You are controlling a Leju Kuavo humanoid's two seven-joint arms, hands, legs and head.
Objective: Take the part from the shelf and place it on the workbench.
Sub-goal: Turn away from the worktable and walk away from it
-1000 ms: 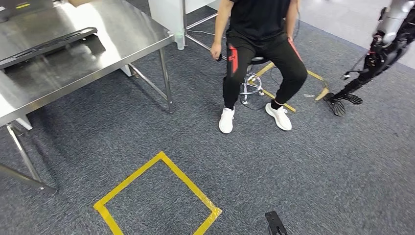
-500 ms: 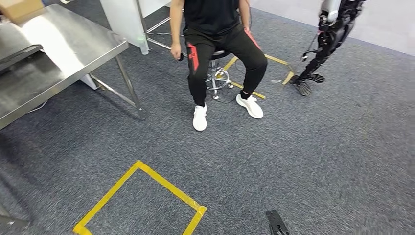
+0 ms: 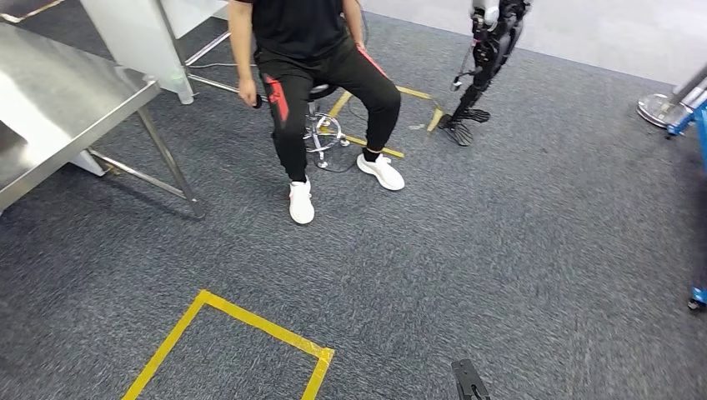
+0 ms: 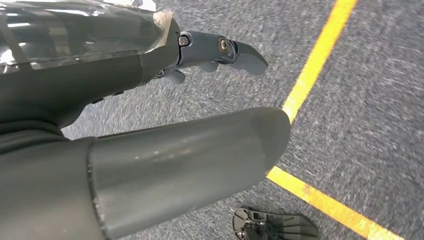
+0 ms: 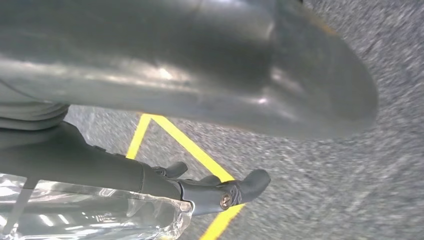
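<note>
While over carpet [image 3: 500, 250], both hands empty.

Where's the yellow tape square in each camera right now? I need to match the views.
Head view: yellow tape on the carpet, low and left of centre, ahead of the robot.
Left wrist view: tape corner beyond the left hand.
Right wrist view: tape corner behind the right hand.
Shared landmark: the grey carpet.

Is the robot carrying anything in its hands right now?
No. The left hand and the right hand hang over the grey carpet, fingers apart, holding nothing.
</note>
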